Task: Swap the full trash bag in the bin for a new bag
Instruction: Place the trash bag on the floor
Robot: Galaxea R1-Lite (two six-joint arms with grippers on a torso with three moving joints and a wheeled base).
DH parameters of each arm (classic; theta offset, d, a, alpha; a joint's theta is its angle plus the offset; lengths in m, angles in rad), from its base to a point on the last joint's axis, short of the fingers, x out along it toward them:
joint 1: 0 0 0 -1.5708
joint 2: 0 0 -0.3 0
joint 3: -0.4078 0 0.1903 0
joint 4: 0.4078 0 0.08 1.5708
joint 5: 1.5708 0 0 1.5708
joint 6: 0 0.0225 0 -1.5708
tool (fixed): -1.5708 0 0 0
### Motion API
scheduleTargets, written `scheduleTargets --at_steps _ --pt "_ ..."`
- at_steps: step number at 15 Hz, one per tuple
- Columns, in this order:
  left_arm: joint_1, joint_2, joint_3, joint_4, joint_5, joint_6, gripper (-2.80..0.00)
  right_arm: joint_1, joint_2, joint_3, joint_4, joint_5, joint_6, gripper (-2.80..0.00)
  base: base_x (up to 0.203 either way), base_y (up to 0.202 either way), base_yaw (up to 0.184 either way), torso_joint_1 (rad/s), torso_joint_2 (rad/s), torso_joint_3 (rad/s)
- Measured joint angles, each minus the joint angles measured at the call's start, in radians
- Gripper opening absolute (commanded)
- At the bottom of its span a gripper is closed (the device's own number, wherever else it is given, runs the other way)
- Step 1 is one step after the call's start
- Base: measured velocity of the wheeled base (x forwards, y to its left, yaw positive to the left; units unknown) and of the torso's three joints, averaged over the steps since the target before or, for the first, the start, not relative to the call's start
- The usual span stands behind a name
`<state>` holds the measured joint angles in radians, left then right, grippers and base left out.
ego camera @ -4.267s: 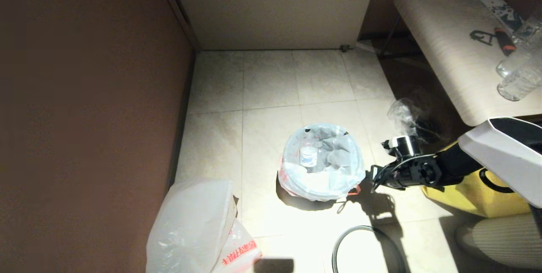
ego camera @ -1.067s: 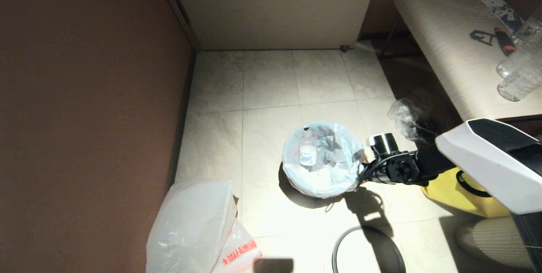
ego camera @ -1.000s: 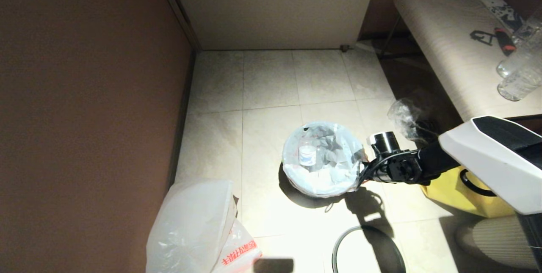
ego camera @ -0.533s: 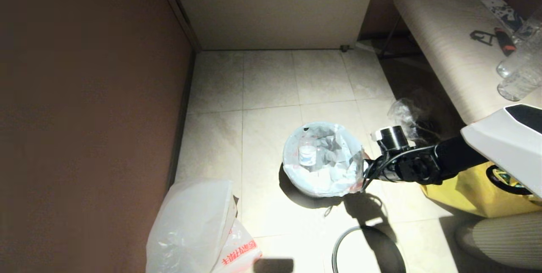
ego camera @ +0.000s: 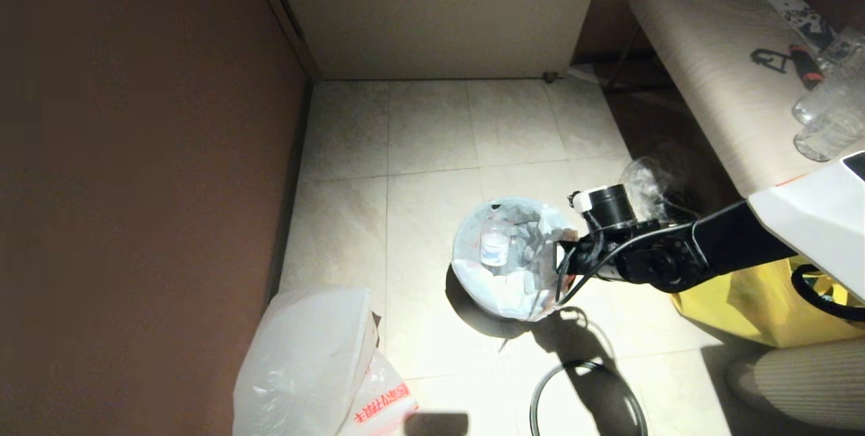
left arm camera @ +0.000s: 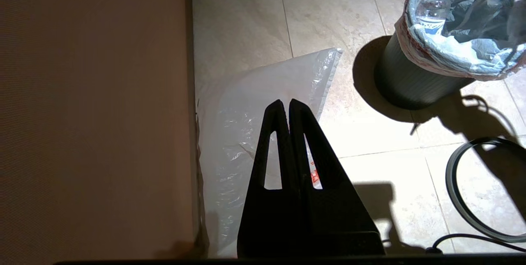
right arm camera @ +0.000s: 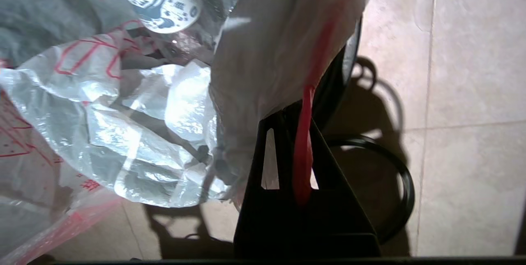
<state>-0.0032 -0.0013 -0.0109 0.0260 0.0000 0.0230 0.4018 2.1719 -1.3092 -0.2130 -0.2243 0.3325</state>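
The full trash bag (ego camera: pixel 507 267) lines the black bin (left arm camera: pixel 407 88) in mid floor, with a small bottle (ego camera: pixel 494 247) and crumpled plastic inside. My right gripper (ego camera: pixel 561 263) is at the bin's right rim, shut on the bag's edge. The bag's film (right arm camera: pixel 279 43) and its orange-pink handle strip (right arm camera: pixel 304 141) run between the fingers of the right gripper (right arm camera: pixel 294 115). The dark hoop (ego camera: pixel 532 403) lies on the floor near the bin. The new bag (ego camera: pixel 317 361) with red characters lies by the left wall. My left gripper (left arm camera: pixel 285 102) hangs shut above the new bag (left arm camera: pixel 246 104).
A yellow tote bag (ego camera: pixel 750 307) stands under my right arm, with a clear bag of dark contents (ego camera: pixel 652 186) behind it. A bench (ego camera: pixel 716 71) with bottles (ego camera: pixel 828 118) is at far right. The brown wall (ego camera: pixel 135 186) closes off the left.
My right gripper has moved left and up over the bin's right rim with the bag's edge in it. That side of the bag is now drawn inward off the rim.
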Motion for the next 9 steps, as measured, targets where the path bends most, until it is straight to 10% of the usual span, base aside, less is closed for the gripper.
scheduleTargets --at_steps 9 --pt "0.0 0.0 0.0 0.0 0.0 0.0 -2.8 0.01 0.079 -0.13 0.003 0.0 -0.034 -2.8 0.0 0.0 0.0 0.0 0.0 0.0"
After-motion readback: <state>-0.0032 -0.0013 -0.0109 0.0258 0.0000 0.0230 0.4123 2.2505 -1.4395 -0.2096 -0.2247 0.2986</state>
